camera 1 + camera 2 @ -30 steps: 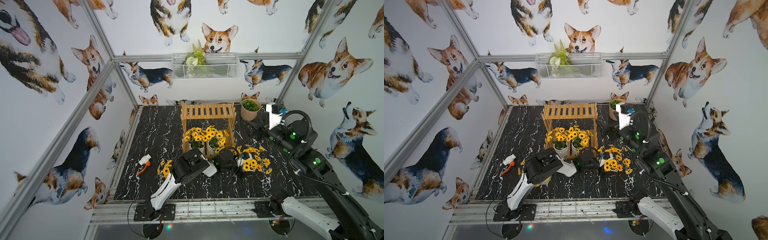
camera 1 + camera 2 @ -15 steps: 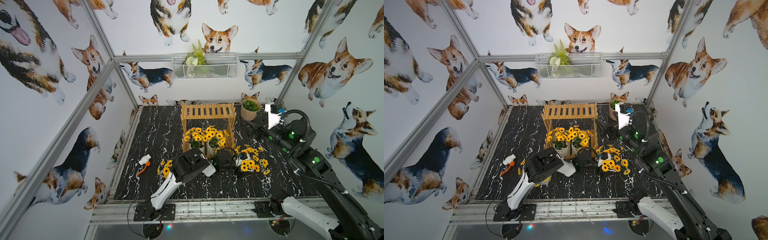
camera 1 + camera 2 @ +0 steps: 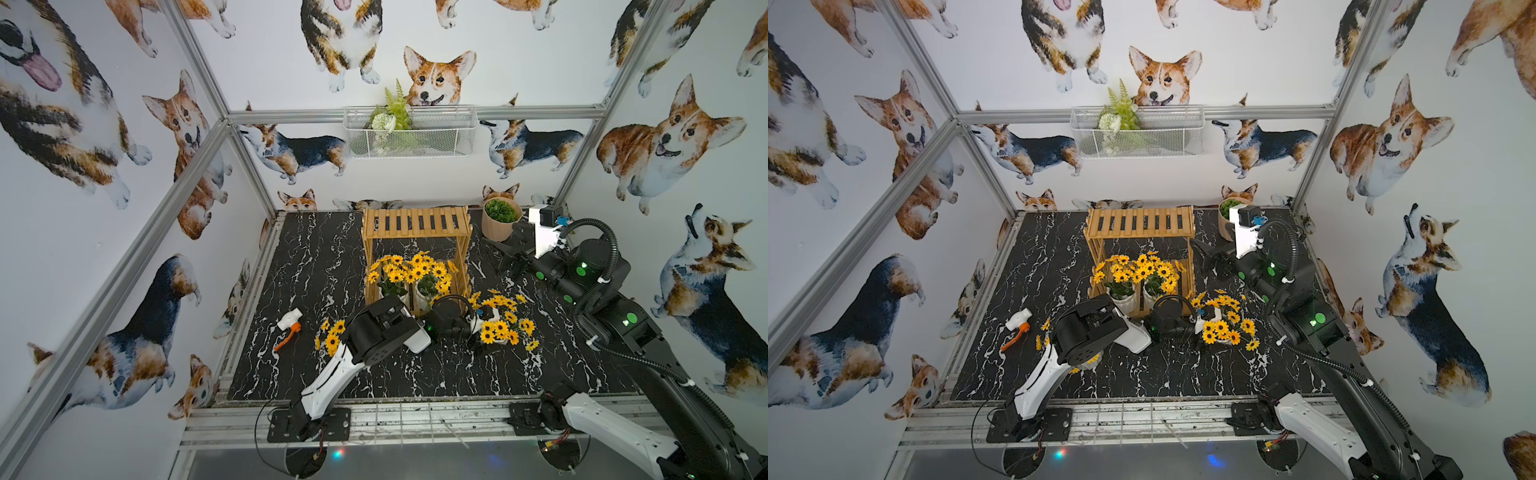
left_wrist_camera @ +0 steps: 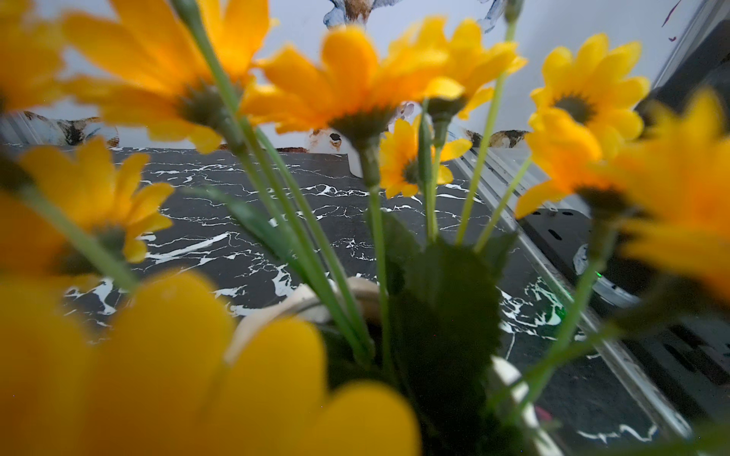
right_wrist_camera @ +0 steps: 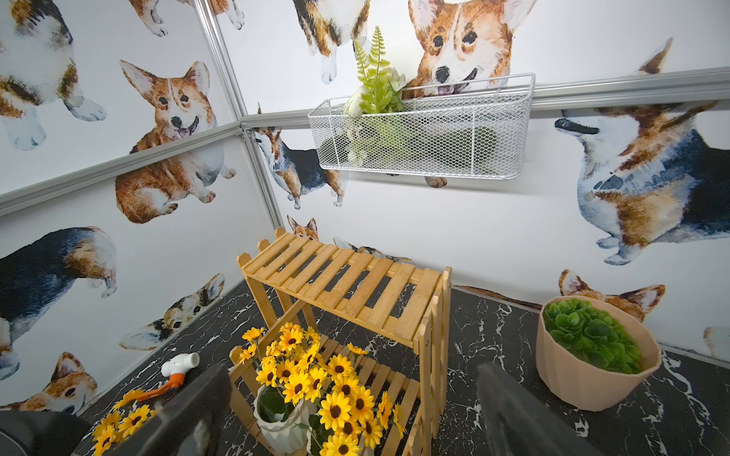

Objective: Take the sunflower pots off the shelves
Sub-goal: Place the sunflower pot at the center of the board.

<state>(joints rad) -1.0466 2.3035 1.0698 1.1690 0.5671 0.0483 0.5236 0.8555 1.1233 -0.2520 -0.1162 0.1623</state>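
Note:
The shelves [image 3: 415, 222] [image 5: 343, 284] have a bare top tier. Two sunflower pots [image 3: 395, 291] [image 5: 282, 422] stand side by side on the lower tier. A third pot [image 3: 498, 328] [image 3: 1223, 330] is on the table to the right of the shelves, and my left gripper [image 3: 478, 322] is right at it. Flowers hide its jaws; the left wrist view shows mostly flowers, stems and the pot's rim [image 4: 300, 304]. Another pot [image 3: 332, 338] [image 5: 118, 422] stands on the table behind my left arm. My right gripper [image 3: 513, 259] [image 5: 355, 414] hangs open and empty to the right of the shelves.
A beige pot with a green plant [image 3: 498, 220] [image 5: 592, 363] stands at the back right, close to my right arm. A white wire basket with fern [image 3: 409, 133] hangs on the back wall. A white and orange plastic piece [image 3: 289, 326] lies at the left.
The left wrist and the pot at it shifted slightly left, then stopped. The right arm drifted slightly and its gripper stayed open.

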